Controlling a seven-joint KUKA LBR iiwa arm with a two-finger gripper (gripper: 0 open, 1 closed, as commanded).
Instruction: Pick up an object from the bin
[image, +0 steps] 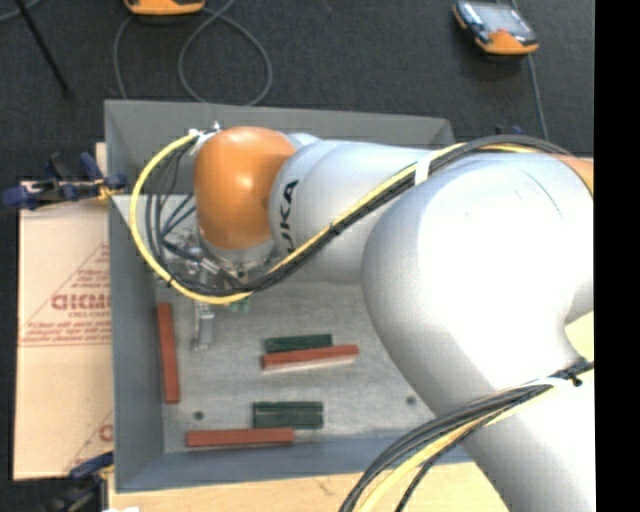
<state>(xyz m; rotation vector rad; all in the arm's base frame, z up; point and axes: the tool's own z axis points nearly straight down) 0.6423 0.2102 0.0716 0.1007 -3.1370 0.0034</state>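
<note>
KUKA arm (480, 260) comes in from the right over the grey metal bin (135, 300), w/ its orange wrist cover (240, 185) and a looped yellow cable (150, 260) above the bin's upper-left part. Below the cover the gripper (204, 332) hangs low over the bin floor, just right of the upper end of a long red-brown flat bar (167, 352). It looks apart from the bar, but contact can't be told for sure. Grip state: can't tell, since the wrist hides most of it, so released vs clenched isn't readable. The long red-brown flat bar is the thing nearest the gripper. It lies flat, lengthwise along the bin's left wall. Other items rel. to that bar: a dark green rectangular block (297, 343) sits well to its right, approx level w/ its middle. A second red-brown bar (310, 358) lies crosswise right against that block's near side. A lower dark green block (288, 413) lies to the right of the long bar's lower end. A third red-brown bar (240, 437) lies crosswise just past the long bar's lower end, along the bin's near wall and just beside the lower dark green block. All pieces lie flat on the floor, none stacked.
</note>
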